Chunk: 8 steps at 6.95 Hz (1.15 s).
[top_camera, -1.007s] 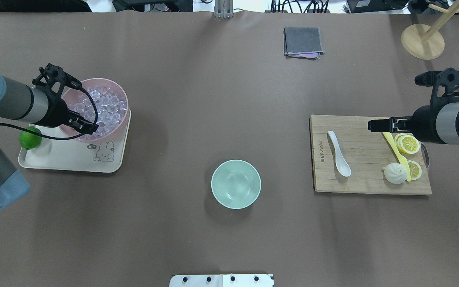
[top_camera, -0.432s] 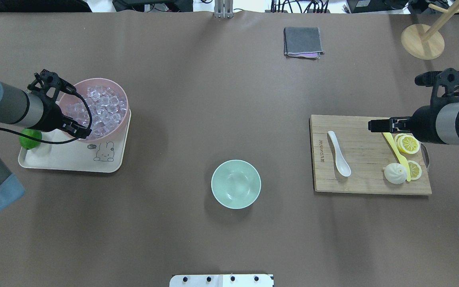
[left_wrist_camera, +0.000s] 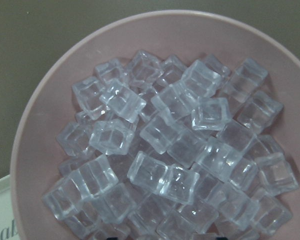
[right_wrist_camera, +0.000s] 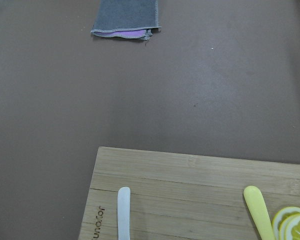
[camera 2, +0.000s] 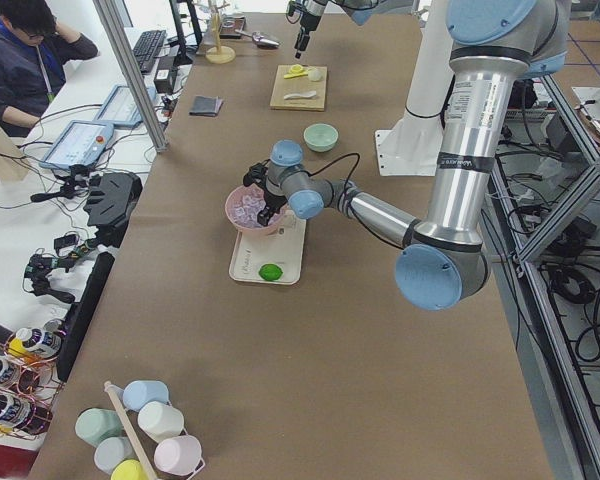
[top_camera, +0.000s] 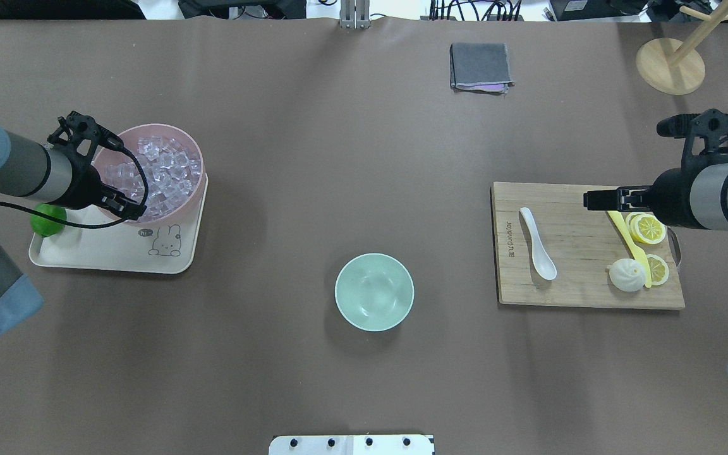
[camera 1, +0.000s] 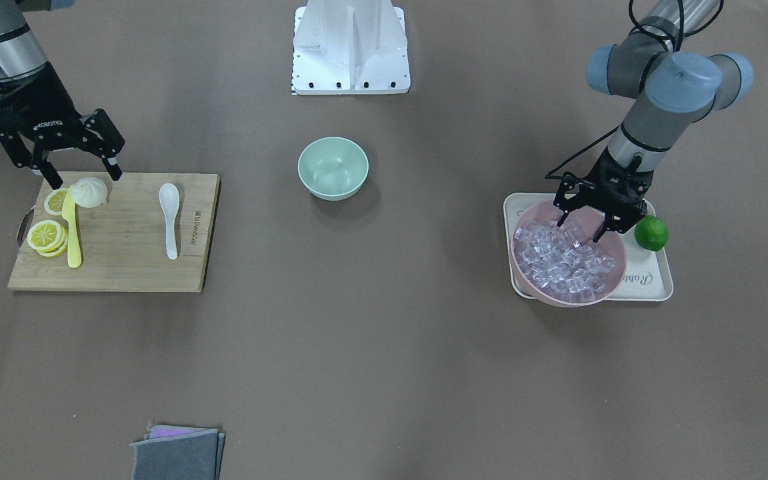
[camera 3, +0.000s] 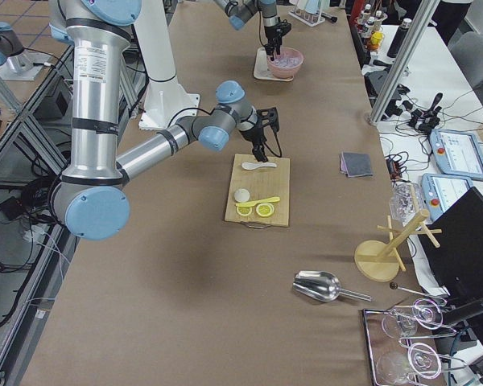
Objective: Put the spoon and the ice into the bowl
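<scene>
The white spoon (top_camera: 538, 243) lies on the wooden cutting board (top_camera: 579, 287), also in the front view (camera 1: 169, 220) and the right wrist view (right_wrist_camera: 123, 212). The mint-green bowl (top_camera: 374, 291) stands empty at the table's middle (camera 1: 333, 167). The clear ice cubes (left_wrist_camera: 165, 150) fill the pink bowl (top_camera: 194, 148) on a cream tray. My left gripper (camera 1: 583, 224) is open and empty, just above the ice at the bowl's robot-side rim. My right gripper (camera 1: 84, 177) is open and empty, high above the board's middle and apart from the spoon.
On the board lie a yellow knife (top_camera: 629, 243), lemon slices (top_camera: 647, 229) and a white bun (top_camera: 626, 275). A lime (camera 1: 651, 233) sits on the tray (top_camera: 98, 253). A grey cloth (top_camera: 481, 66) and a wooden stand (top_camera: 670, 66) are at the far side.
My left gripper has sunk slightly over the ice in the pink bowl and is closing. The right arm, spoon and mint bowl have not moved.
</scene>
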Each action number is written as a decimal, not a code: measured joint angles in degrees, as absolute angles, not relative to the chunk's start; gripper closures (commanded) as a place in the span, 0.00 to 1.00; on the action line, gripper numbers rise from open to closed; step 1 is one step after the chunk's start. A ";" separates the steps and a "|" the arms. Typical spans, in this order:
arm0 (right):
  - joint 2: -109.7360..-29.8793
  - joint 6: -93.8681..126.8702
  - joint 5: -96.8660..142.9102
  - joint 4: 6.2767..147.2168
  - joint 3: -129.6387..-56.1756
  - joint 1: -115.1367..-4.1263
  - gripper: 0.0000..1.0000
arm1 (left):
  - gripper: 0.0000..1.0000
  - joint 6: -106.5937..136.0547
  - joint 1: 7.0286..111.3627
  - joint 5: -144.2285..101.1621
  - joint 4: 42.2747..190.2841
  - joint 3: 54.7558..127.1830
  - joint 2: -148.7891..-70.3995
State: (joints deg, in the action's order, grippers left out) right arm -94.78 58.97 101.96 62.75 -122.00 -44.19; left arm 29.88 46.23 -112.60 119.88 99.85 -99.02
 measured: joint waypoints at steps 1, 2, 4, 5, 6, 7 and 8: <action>-94.76 58.98 101.95 62.75 -122.00 -44.10 0.01 | 0.31 29.90 46.13 -112.59 119.88 99.52 -99.07; -94.75 58.97 101.95 62.75 -122.00 -44.05 0.01 | 0.34 29.94 46.02 -112.59 119.88 99.28 -99.11; -94.75 58.98 101.91 62.75 -121.99 -43.97 0.01 | 0.51 29.97 45.84 -112.59 119.88 99.17 -99.14; -94.75 58.97 101.84 62.75 -121.99 -43.98 0.01 | 0.60 29.97 45.65 -112.53 119.89 99.15 -99.14; -94.75 58.97 101.80 62.75 -121.99 -44.00 0.01 | 0.73 29.95 45.36 -112.47 119.89 99.15 -99.14; -94.75 58.98 101.78 62.75 -121.99 -44.00 0.01 | 0.85 29.91 45.24 -112.43 119.88 99.16 -99.14; -94.75 58.97 101.78 62.74 -121.99 -44.00 0.01 | 0.98 29.89 45.21 -112.42 119.89 99.22 -99.14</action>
